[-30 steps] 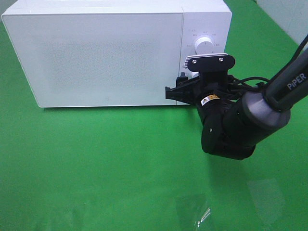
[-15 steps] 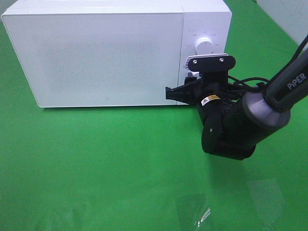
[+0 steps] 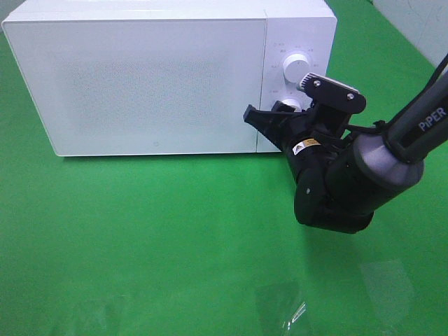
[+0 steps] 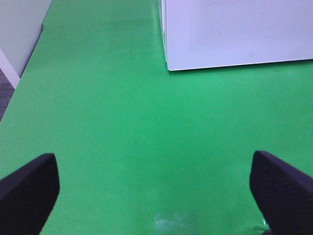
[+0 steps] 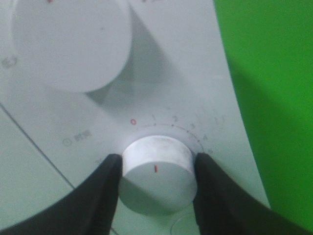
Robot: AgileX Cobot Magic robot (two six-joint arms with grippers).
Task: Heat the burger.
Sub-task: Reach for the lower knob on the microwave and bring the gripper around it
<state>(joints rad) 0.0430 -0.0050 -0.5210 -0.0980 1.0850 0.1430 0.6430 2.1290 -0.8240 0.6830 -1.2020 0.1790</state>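
The burger is out of view. The white microwave (image 3: pixel 154 77) stands at the back of the green table with its door closed. My right gripper (image 3: pixel 285 107) reaches to its control panel and is shut on the lower knob (image 5: pixel 156 178). A black finger (image 5: pixel 105 191) presses on each side of the knob, whose red mark points away from the 0 on the dial. The upper knob (image 3: pixel 297 65) is untouched. In the left wrist view my left gripper (image 4: pixel 154 188) hangs open over bare green cloth, away from the microwave's left corner (image 4: pixel 168 63).
Green cloth (image 3: pixel 140 231) covers the table in front of the microwave. A patch of clear plastic film (image 3: pixel 290 308) lies near the front edge. The table's left edge (image 4: pixel 19 73) shows in the left wrist view.
My right gripper has rolled clockwise on the lower knob, so its wrist bracket now tilts to the right. The left gripper has not moved.
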